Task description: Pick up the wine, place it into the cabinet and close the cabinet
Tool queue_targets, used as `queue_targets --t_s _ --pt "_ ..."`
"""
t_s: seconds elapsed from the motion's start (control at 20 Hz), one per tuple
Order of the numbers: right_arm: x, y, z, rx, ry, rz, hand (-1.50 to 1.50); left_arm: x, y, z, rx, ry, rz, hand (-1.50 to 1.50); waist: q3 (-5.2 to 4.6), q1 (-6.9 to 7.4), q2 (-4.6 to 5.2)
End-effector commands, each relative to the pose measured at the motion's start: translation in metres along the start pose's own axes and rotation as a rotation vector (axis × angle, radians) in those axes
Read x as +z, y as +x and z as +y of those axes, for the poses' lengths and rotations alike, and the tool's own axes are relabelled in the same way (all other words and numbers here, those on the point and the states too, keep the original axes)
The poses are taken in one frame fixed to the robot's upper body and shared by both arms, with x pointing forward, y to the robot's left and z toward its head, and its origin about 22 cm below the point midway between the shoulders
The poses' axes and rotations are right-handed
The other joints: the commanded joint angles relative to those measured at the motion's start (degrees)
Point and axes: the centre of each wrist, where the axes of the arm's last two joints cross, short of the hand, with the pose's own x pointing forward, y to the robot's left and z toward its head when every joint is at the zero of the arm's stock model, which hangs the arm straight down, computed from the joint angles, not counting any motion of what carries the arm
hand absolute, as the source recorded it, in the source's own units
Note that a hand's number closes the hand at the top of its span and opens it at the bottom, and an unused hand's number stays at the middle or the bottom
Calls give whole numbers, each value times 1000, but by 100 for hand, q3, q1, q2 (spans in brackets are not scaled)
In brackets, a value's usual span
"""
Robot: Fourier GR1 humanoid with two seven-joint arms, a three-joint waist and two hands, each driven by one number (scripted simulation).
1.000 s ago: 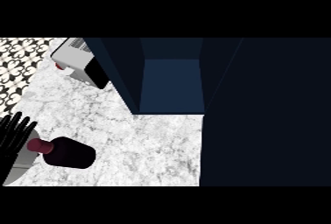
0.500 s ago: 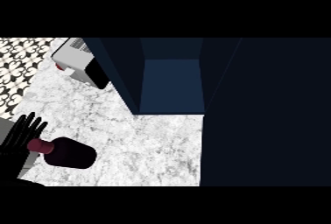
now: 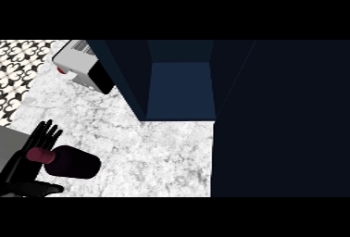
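One hand [image 3: 31, 155], the left, fingers straight and spread, beside the wine [image 3: 68, 161] below its cap | wine on marble counter [image 3: 164, 148], left of the open cabinet [image 3: 179, 90] | toaster [image 3: 85, 69] beyond.

A single head camera is looking steeply down onto the marble surface [image 3: 164, 152], sitting fairly close above it. The open cabinet [image 3: 179, 88] is filling the upper middle and right, and a patterned floor [image 3: 21, 69] is showing at the far left.
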Motion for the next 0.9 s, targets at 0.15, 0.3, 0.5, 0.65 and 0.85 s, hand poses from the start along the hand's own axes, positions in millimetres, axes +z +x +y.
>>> queue_targets --t_s 0.15,0.3,0.5,0.65,0.85 --pt "2 -7 3 13 -2 -5 -150 18 -42 -8 61 -55 -30 -150 -17 -19 12" --pt "-7 9 -18 7 -24 -25 -150 -5 -36 -6 45 -63 -20 -150 -17 -8 14" --pt "-2 -2 5 13 -9 -22 -150 5 -53 -16 67 -68 -17 -150 -19 -13 12" --pt "2 9 1 25 -6 -10 -150 0 -59 -16 88 -36 -13 -150 -28 -65 24" --pt "4 8 -2 25 -1 -11 -150 11 -59 -12 172 -50 -26 -150 -22 -24 12"
